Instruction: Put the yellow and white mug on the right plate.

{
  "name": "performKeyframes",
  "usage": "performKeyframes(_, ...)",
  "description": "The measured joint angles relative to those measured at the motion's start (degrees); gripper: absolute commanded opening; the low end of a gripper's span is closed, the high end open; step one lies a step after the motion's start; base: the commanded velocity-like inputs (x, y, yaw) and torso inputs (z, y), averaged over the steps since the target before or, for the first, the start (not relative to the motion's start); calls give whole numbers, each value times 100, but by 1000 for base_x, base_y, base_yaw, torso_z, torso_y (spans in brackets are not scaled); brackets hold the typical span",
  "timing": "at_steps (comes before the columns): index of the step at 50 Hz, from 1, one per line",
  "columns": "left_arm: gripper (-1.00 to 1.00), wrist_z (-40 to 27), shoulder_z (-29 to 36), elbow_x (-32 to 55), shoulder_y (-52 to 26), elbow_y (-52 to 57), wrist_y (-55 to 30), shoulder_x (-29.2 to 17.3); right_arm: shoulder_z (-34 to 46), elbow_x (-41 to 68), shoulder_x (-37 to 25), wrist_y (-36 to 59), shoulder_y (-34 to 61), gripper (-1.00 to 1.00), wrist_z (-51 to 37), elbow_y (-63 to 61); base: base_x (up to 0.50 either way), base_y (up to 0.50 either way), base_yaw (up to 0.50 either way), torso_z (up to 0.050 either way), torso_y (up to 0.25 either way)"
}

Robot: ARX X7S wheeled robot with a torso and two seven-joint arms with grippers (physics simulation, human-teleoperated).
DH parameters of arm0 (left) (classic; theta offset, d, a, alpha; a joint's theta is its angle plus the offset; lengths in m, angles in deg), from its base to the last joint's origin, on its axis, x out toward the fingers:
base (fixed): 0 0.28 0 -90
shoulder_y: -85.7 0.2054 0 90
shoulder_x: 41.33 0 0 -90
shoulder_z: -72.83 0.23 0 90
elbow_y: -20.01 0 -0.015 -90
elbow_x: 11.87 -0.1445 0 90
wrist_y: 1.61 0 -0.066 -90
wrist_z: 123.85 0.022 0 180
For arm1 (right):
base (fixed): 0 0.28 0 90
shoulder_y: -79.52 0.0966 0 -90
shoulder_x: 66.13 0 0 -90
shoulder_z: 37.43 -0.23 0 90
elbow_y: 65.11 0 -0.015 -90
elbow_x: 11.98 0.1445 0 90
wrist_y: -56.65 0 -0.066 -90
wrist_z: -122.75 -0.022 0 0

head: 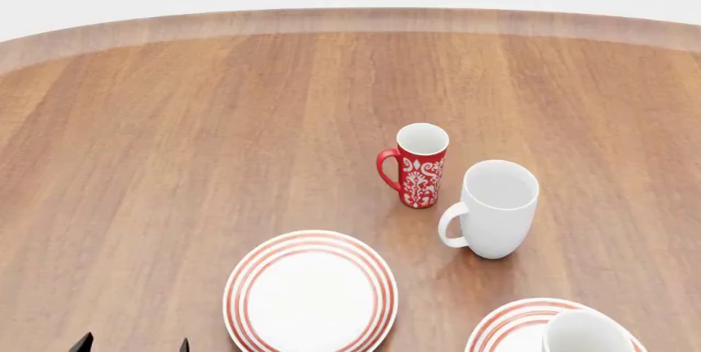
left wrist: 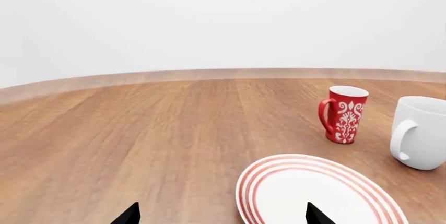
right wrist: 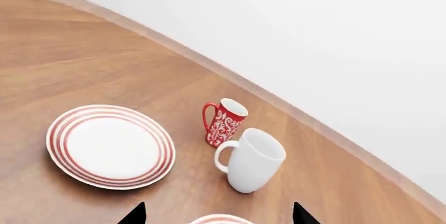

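The right plate [head: 498, 327], white with red rings, lies at the near right edge of the head view, cut off by the frame. A mug [head: 586, 334] stands on it. Only its white rim and inside show, so its outer colour is hidden. A sliver of that plate's rim [right wrist: 219, 219] shows between the right gripper's [right wrist: 217, 214] open tips. The mug does not show there. My left gripper [left wrist: 223, 216] is open and empty, and it hovers over bare table to the left of the left plate [left wrist: 314, 198]. Its tips also show in the head view [head: 133, 345].
The left plate [head: 311, 293] lies near the table's front. A slim red patterned mug [head: 414, 163] and a taller all-white mug [head: 495, 208] stand side by side behind the plates. Both also show in the right wrist view, red [right wrist: 224, 122] and white [right wrist: 252, 160]. The table's curved far edge [head: 350, 16] runs behind.
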Motion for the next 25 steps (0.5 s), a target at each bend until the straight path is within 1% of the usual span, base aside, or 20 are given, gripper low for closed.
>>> performKeyframes(25,100,-29,46,26,-4,6,22,-28,484,-791,-105,182,-157,100,-149,-750,0,0,0,0,0)
